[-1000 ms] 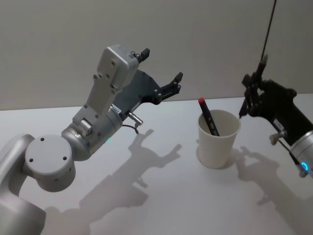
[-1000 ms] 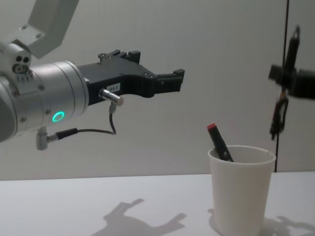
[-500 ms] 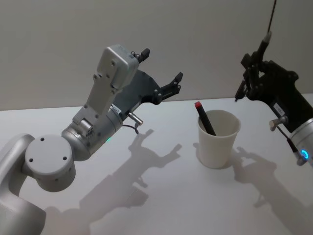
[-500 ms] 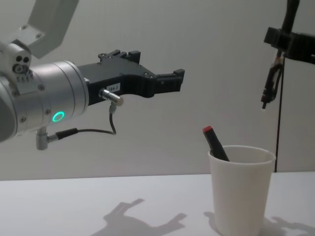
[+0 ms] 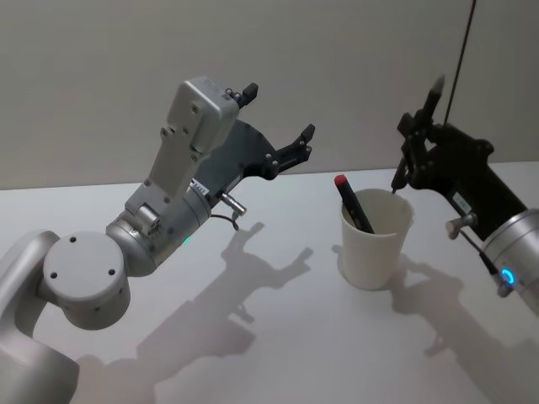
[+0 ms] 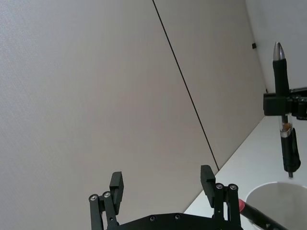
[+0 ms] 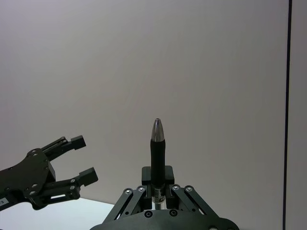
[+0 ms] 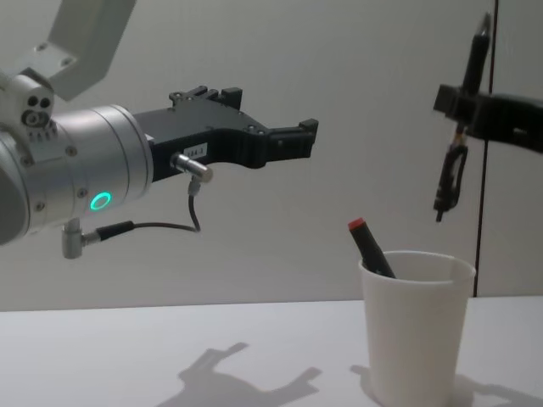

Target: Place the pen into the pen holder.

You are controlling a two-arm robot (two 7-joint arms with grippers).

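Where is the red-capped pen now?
In the head view, the red-capped pen leans inside the white paper cup, right of centre on the table.

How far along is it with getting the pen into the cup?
One red-capped pen already leans inside the pen holder. The right gripper holds a second pen upright, tip down, above the rim. Left to do: lower it in and release. The left gripper hangs open in the air, left of the holder.
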